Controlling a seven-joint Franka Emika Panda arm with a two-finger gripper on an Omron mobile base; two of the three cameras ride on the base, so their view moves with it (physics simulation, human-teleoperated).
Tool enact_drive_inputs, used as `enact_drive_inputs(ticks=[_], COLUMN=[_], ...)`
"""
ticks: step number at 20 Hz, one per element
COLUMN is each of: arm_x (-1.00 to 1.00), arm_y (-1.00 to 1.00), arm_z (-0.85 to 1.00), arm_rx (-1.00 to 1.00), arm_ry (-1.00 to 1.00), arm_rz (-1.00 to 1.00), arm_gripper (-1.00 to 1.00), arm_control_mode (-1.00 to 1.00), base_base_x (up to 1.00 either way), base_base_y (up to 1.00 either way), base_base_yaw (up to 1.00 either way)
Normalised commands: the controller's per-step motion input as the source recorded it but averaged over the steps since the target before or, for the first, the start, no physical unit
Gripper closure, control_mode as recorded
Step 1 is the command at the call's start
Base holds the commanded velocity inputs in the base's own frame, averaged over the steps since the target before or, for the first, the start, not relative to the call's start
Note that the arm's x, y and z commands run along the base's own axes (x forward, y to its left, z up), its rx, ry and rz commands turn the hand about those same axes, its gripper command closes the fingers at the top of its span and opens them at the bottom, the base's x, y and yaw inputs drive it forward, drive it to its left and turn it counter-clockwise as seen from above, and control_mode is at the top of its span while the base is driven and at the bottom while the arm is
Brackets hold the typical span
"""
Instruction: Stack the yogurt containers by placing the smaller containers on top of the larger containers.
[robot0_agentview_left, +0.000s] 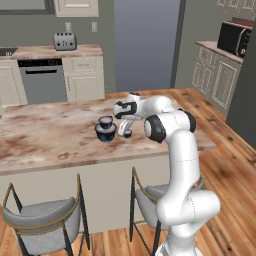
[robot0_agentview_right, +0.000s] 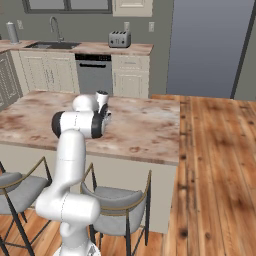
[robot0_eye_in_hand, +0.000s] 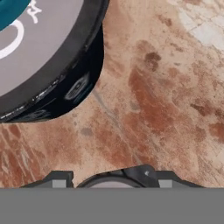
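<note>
Two grey chairs (robot0_agentview_left: 45, 217) stand along the bottom of the left base view, tucked against the front of the table (robot0_agentview_left: 50, 135), a marble-topped island that crosses the middle of the frame. In front of the right-hand chair the white arm (robot0_agentview_left: 180, 175) rises from the lower right and bends over the table top.

At frame centre in that view the gripper (robot0_agentview_left: 126, 131) points down at the table, its fingers set around a tiny tub (robot0_agentview_left: 127, 133) that stands on the marble. Whether the fingers press on it or stand just off it, I cannot tell. In the hand view the rounded pale top of this tiny tub (robot0_eye_in_hand: 116, 183) shows at the bottom edge between the two dark tips.

Just left of the gripper in the left base view stands the big tub (robot0_agentview_left: 105, 133), dark blue with a teal base, and the medium tub (robot0_agentview_left: 105, 120) sits on top of it. In the hand view one of these stacked tubs takes up the upper left corner; which of the two it is I cannot tell.

In the right base view the arm's elbow hides the gripper and tubs. A toaster (robot0_agentview_left: 65, 41) sits on the rear counter at upper left, and a microwave (robot0_agentview_left: 234, 38) at upper right.
</note>
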Motion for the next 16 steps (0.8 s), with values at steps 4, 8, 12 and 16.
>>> enact_drive_inputs(ticks=[4, 8, 12, 16], arm_x=[0.0, 0.0, 0.0, -0.05], arm_y=[0.0, 0.0, 0.0, 0.0], arm_z=[-0.02, 0.0, 0.01, 0.19], arm_rx=[0.0, 0.0, 0.0, 0.0], arm_ry=[0.0, 0.0, 0.01, 0.0], arm_rz=[0.0, 0.0, 0.0, 0.0], arm_gripper=[1.0, 1.0, 1.0, 1.0], arm_control_mode=[-1.0, -1.0, -1.0, -1.0], base_base_x=[0.0, 0.0, 0.0, 0.0], base_base_y=[0.0, 0.0, 0.0, 0.0], base_base_yaw=[0.0, 0.0, 0.0, 0.0])
